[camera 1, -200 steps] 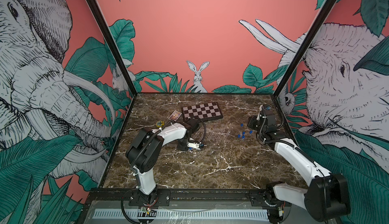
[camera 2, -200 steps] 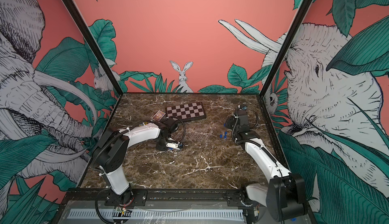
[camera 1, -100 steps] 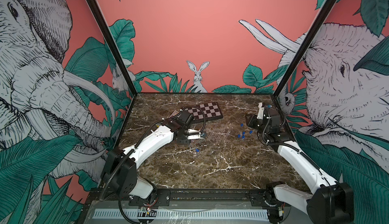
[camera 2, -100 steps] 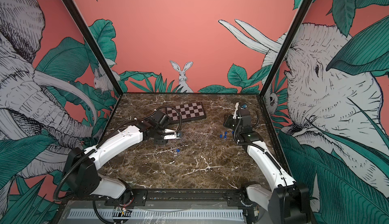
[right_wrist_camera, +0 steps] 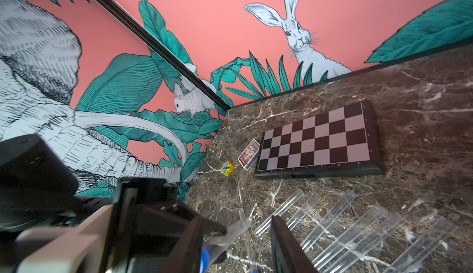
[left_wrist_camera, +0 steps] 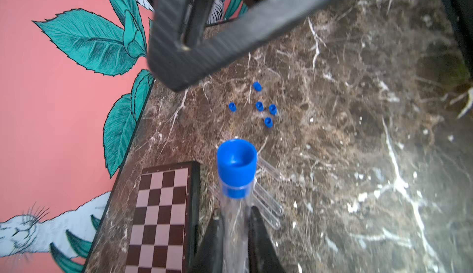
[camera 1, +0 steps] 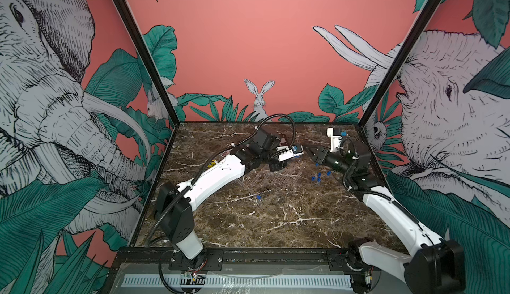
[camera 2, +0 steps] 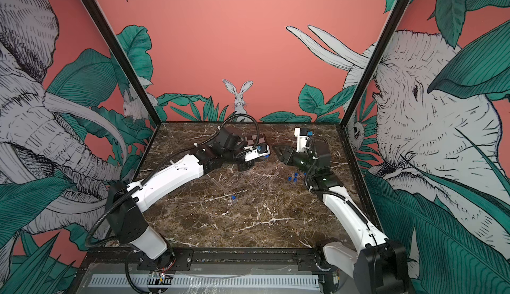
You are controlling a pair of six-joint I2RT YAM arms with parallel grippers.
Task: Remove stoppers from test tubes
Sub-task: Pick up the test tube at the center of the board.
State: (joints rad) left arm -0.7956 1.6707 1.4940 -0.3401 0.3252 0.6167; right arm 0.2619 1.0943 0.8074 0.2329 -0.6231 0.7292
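Note:
My left gripper (left_wrist_camera: 234,211) is shut on a clear test tube (left_wrist_camera: 235,207) held above the table, its bright-blue stopper (left_wrist_camera: 236,166) still in the mouth. The right gripper (right_wrist_camera: 238,219) is open, and that stopper (right_wrist_camera: 204,257) is still short of its jaws. In both top views the two grippers meet nose to nose at mid-table, left (camera 1: 277,165) and right (camera 1: 310,154). Several loose stoppers (camera 1: 318,178) lie under the right gripper. Several empty test tubes (right_wrist_camera: 358,228) lie side by side on the marble. One stoppered tube (camera 1: 259,197) lies nearer the front.
A chessboard (right_wrist_camera: 317,141) lies at the back of the table (camera 1: 276,223), partly hidden by the left arm in the top views. A small card box (right_wrist_camera: 248,153) and a yellow toy piece (right_wrist_camera: 227,168) sit beside it near the left wall.
The left arm has risen off the table and swung right, carrying the stoppered tube. The right gripper has turned toward it and opened wider.

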